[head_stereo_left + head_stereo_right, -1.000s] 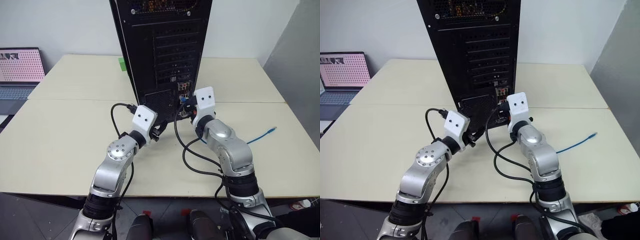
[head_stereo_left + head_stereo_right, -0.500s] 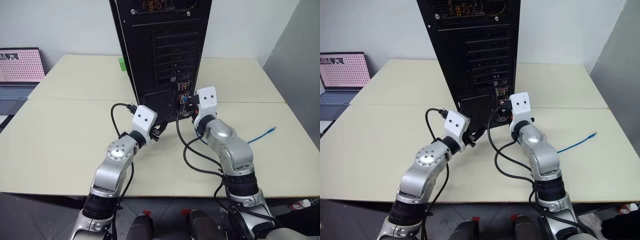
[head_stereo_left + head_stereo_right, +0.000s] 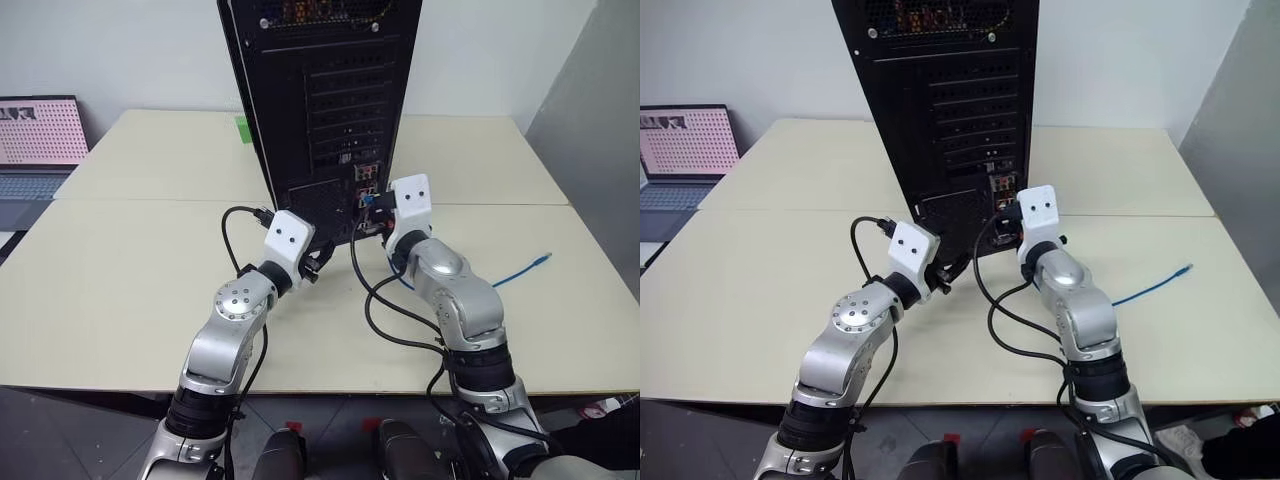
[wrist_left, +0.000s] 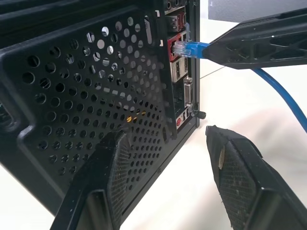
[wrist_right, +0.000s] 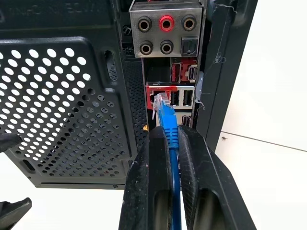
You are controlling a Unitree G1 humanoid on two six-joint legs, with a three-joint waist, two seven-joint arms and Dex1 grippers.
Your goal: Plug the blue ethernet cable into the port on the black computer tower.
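The black computer tower (image 3: 320, 100) stands upright at the middle of the table with its rear face toward me. My right gripper (image 5: 172, 132) is shut on the blue ethernet cable (image 5: 168, 120) just behind its clear plug. The plug's tip sits at the mouth of the red-framed port (image 5: 154, 98) in the socket cluster; I cannot tell whether it is seated. The cable's other end (image 3: 527, 268) trails off to the right on the table. My left gripper (image 4: 165, 133) is open beside the tower's lower perforated grille (image 4: 86, 96), holding nothing.
A grey laptop (image 3: 35, 145) sits open at the far left edge. A small green object (image 3: 243, 128) lies behind the tower's left side. Black robot wires (image 3: 385, 300) loop over the table between my arms. Bare tabletop (image 3: 120, 260) extends to both sides.
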